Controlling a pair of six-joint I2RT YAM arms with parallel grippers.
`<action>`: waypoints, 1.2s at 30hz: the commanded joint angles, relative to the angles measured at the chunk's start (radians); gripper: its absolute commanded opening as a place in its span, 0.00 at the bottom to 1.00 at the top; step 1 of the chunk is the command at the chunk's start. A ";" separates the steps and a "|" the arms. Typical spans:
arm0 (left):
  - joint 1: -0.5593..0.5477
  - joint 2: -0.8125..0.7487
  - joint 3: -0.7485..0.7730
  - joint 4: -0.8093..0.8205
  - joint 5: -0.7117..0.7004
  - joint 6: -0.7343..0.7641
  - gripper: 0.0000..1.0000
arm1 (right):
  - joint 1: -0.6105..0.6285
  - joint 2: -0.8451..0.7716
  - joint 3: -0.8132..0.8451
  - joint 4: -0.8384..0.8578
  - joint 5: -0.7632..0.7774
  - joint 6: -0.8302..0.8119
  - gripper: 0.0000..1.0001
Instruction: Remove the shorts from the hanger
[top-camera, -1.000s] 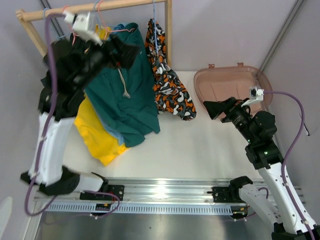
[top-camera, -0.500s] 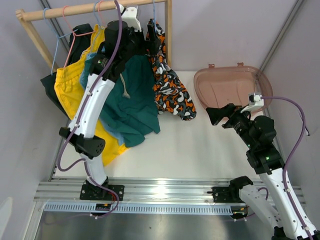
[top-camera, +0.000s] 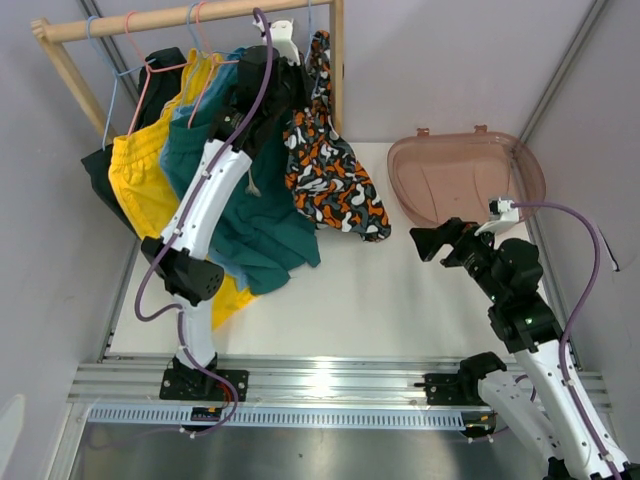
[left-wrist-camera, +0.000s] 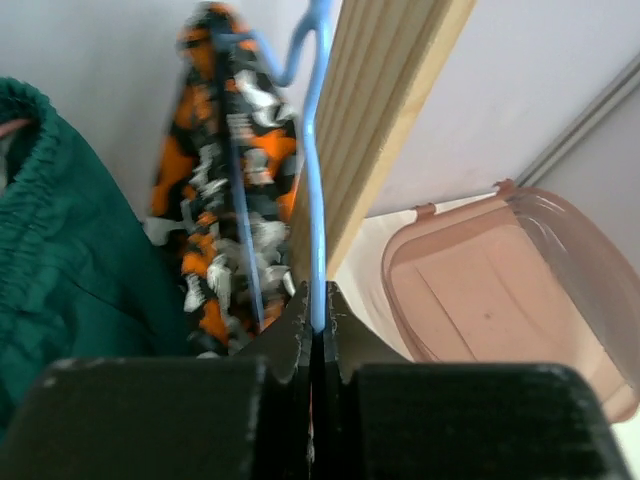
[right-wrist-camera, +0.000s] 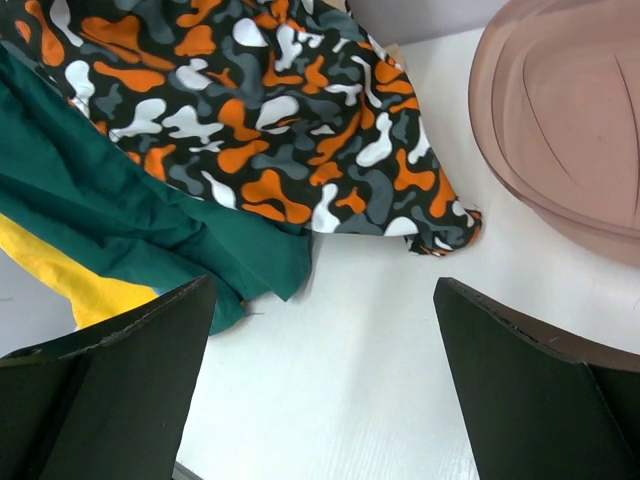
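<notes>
Left wrist view: the left gripper pinches the blue hanger of the orange patterned shorts. The right gripper is wide open, holding nothing. The other shorts hang on the wooden rail too; none looks off yet.

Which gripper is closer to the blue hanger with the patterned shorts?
Left. The left gripper is clamped on the blue hanger; the right gripper hangs open over the table, well away.

We see bright, even, diffuse light in all three views, with only soft shadows. A white glare streak lies on the metal rail in our top view. In the left wrist view the patterned shorts and blue hanger look blurred.
</notes>
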 joint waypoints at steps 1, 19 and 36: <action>-0.015 0.001 0.076 0.054 -0.056 0.008 0.00 | 0.005 -0.005 -0.010 0.017 -0.001 -0.014 0.99; -0.049 -0.200 0.166 0.043 -0.193 0.124 0.00 | 0.086 0.071 -0.052 0.222 -0.183 0.021 0.99; -0.049 -0.277 -0.035 0.026 -0.224 0.046 0.00 | 0.779 0.830 0.763 0.288 0.284 -0.309 1.00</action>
